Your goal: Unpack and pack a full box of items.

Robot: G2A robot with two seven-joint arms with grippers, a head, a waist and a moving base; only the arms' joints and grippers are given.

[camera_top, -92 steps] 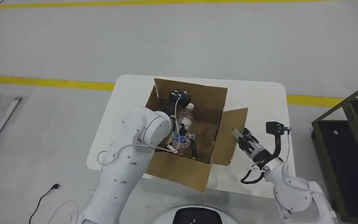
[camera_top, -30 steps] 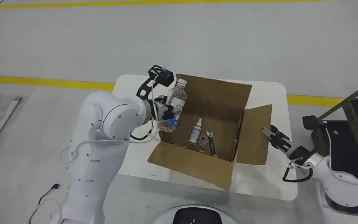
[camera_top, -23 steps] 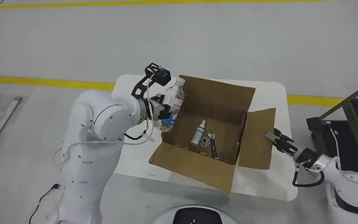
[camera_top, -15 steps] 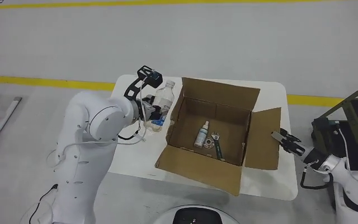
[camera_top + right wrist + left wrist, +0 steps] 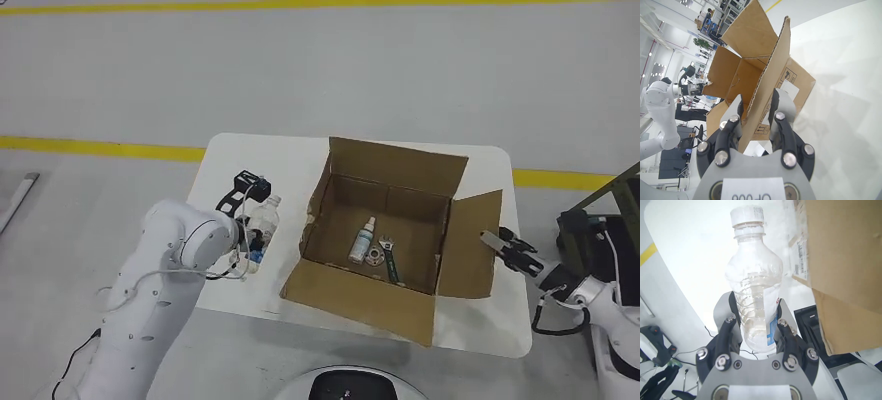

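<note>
The left gripper is clamped low on the bottle, whose neck points straight ahead over the table beside the box, while the right gripper has its fingers apart astride the box flap.

White table, yellow floor line
</note>
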